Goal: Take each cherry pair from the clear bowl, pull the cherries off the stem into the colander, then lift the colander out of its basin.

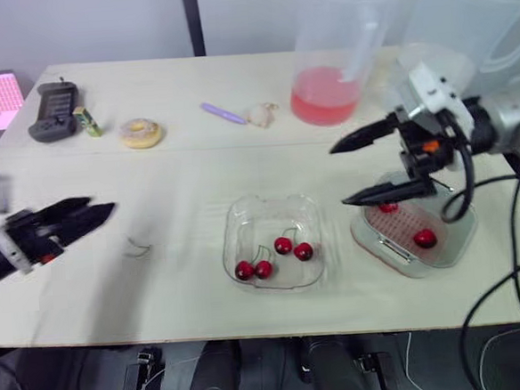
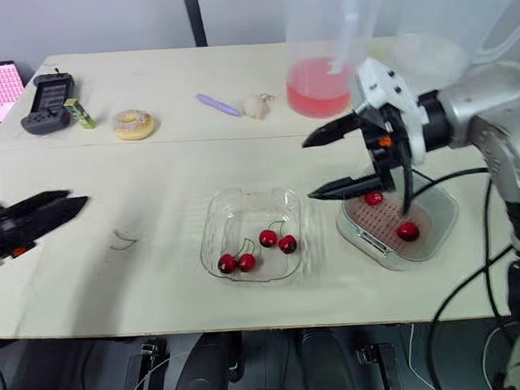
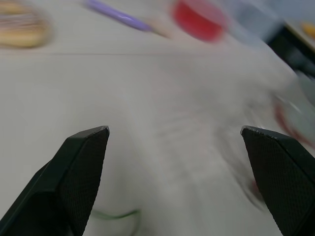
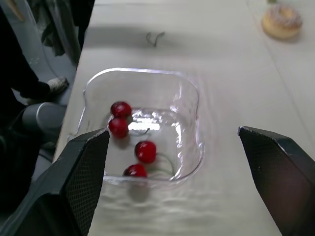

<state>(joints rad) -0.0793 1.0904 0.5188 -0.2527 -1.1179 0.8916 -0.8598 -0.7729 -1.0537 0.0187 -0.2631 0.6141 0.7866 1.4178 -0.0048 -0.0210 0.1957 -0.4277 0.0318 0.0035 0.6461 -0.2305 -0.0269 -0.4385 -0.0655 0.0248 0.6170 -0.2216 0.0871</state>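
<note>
Pale table (image 1: 186,164): bowl (image 1: 244,216) is set at centre, two cherry pairs (image 1: 284,245) inside. Right gripper (image 1: 338,176), jaws spread, is poised over colander (image 1: 405,225), just right of bowl. Left gripper (image 1: 102,204), jaws spread, is well left, moving fast.

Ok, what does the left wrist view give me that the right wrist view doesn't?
Of the two, the left wrist view has the purple pen and the pitcher of pink liquid, both blurred, beyond the open left tool. The right wrist view has the clear bowl holding four cherries, framed by the open right tool. Both share the doughnut and the loose green stem.
</note>
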